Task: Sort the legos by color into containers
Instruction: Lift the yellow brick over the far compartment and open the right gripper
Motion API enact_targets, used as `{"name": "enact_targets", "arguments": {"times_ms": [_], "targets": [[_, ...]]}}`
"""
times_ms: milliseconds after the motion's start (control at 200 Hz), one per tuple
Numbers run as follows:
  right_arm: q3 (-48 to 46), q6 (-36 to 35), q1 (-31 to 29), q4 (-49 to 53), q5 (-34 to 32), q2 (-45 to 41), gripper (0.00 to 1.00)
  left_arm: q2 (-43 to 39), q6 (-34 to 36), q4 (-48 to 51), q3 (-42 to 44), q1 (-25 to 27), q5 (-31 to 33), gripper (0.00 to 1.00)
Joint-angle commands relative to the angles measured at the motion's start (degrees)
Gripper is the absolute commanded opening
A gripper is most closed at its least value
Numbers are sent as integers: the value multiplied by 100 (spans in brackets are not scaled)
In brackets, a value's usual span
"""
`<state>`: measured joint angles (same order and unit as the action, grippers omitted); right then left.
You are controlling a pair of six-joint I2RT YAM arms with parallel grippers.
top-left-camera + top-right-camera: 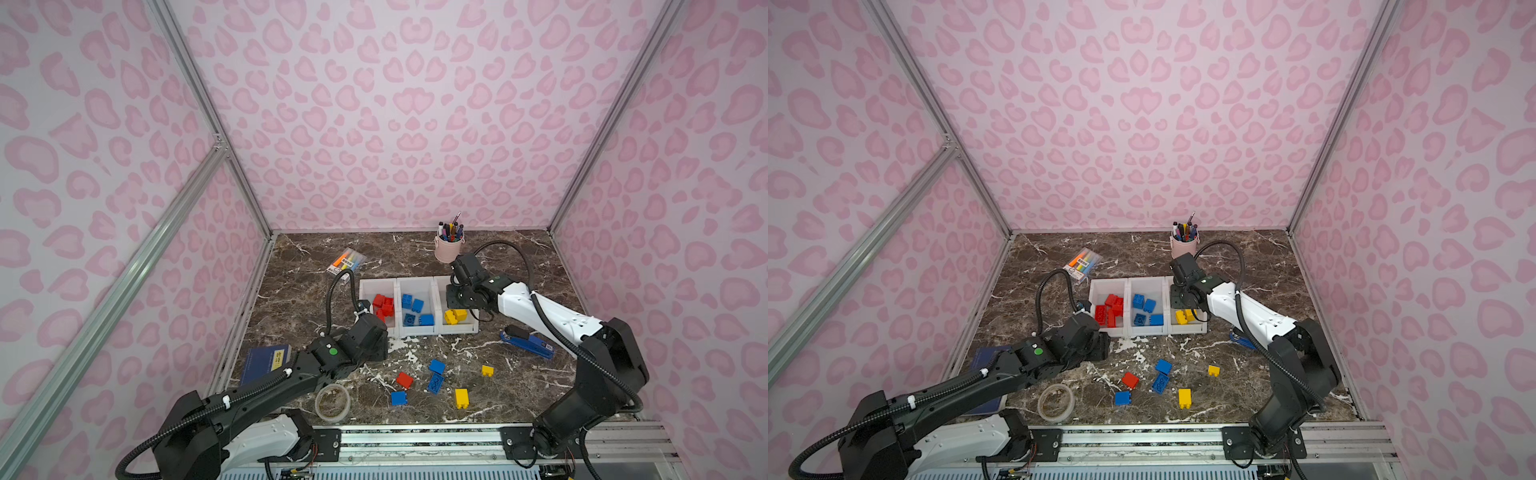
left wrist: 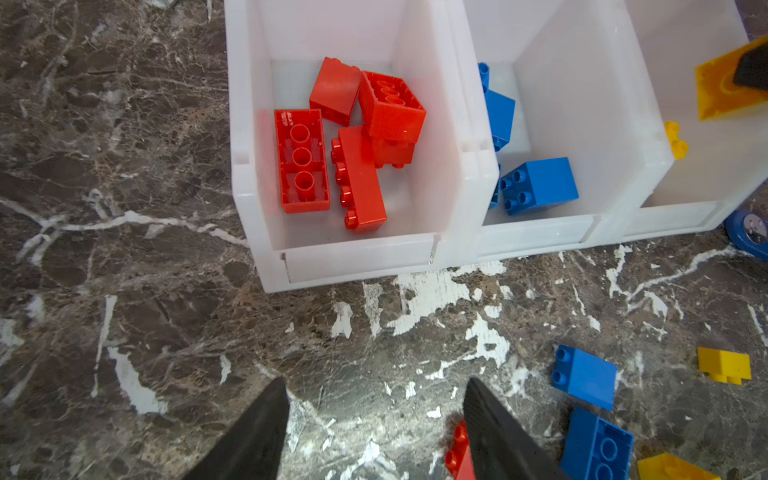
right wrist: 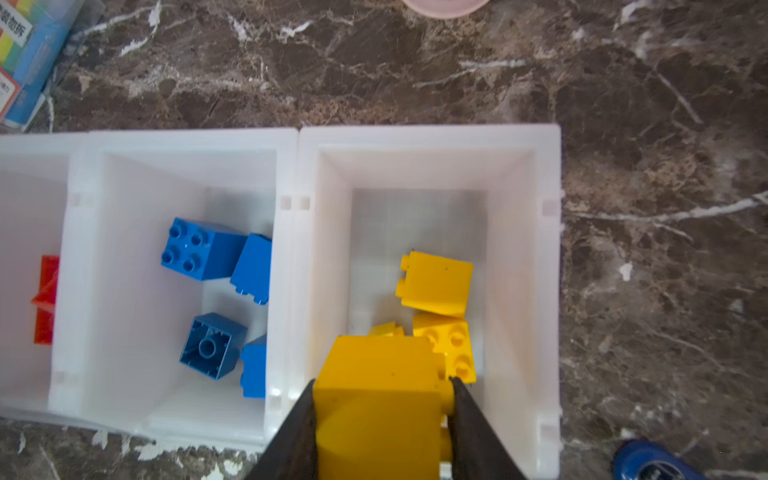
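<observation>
Jaws of the right gripper (image 3: pixel 382 381) clamp a yellow brick (image 3: pixel 376 415) over the right-hand bin (image 3: pixel 548 291), the last of three joined white containers (image 1: pixel 417 281) at the centre of both top views. More yellow legos (image 3: pixel 434 282) lie on that bin's floor. The left gripper (image 2: pixel 374 428) has its jaws spread wide with nothing between them. It hangs over bare marble table (image 2: pixel 124 332) just in front of the left bin (image 2: pixel 357 262), and a loose red brick (image 2: pixel 459 455) lies just beside one finger (image 2: pixel 494 432).

Red bricks (image 1: pixel 383 305) fill the left bin and blue bricks (image 1: pixel 415 309) the middle bin (image 1: pixel 417 332). Six bricks are scattered at lower centre of a top view, in front of the bins: three blue (image 1: pixel 436 366), one red, and two yellow (image 1: pixel 461 398).

A pink pen cup (image 1: pixel 448 248) stands behind the bins, near the back wall. A highlighter pack (image 1: pixel 345 261) lies to the upper left of them. A blue stapler (image 1: pixel 527 343) lies to the lower right, under the right arm. A tape roll (image 1: pixel 332 402) and a blue book (image 1: pixel 266 361) sit at lower left, beside the left arm.
</observation>
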<state>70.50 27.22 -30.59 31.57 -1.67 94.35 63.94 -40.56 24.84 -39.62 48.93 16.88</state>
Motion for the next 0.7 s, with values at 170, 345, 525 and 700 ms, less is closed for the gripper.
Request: {"name": "enact_targets", "arguments": {"times_ms": [170,345,525,700], "targets": [[654,-217,106,71,167,639,50,37,-185,47,88,137,-61,69],[679,-214,106,95,158,606,61,40,-205,58,74,196,-54,69],[567,-186,101,99,150,425,63,77,-202,75,50,244,-84,69],[355,-113,107,33,167,195,63,135,-198,112,-1,328,-100,69]]}}
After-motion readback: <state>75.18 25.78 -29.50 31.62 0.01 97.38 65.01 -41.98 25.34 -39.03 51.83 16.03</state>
